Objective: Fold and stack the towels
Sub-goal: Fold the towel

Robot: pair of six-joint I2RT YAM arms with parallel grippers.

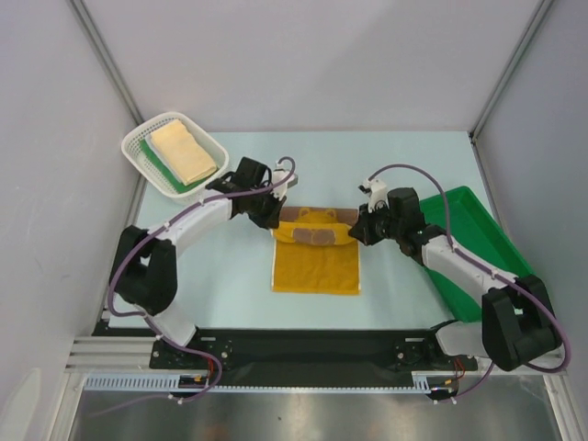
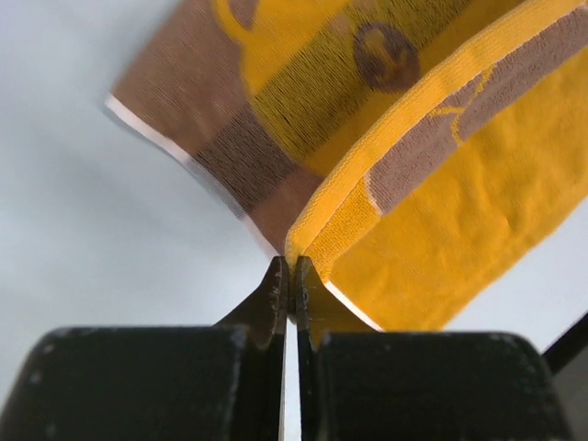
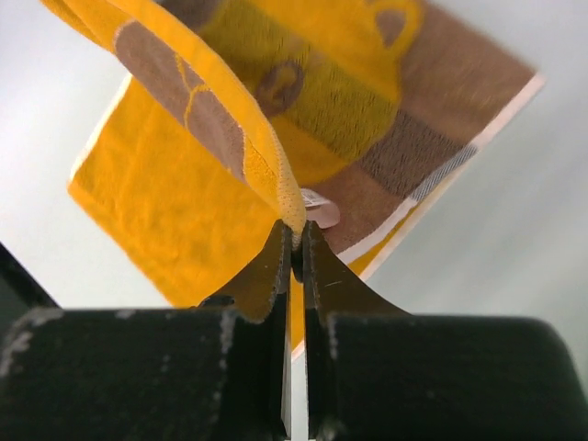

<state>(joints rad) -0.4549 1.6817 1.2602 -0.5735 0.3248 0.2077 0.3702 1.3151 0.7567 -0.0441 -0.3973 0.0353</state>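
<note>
Out on the pale table (image 1: 230,276) I've got the green tray (image 1: 478,230) off to my right. The white basket (image 1: 138,138) is at the far left, with a folded cream towel (image 1: 184,152) in it and a green towel (image 1: 163,173) showing along its near side.

Centre of the table is the yellow-and-brown towel (image 1: 317,266). Its near part lies flat, and the far edge is lifted and curled over toward me. My left gripper (image 1: 274,213) is clamped on the far left corner and my right gripper (image 1: 360,230) on the far right one. Both wrist views show the jaws pinched tight on a thin bit of hem.

Handling-wise it looks like terry cloth, light and floppy with zero stiffness. So I'd expect the span between my two grips to sag and drape wherever I drag it. It's not slippery or fragile, and the loops should give decent bite. I reckon the hem corners are the spot to hold, kept level so the fold lands square. A small white label (image 3: 317,207) sits right by the right pinch.
</note>
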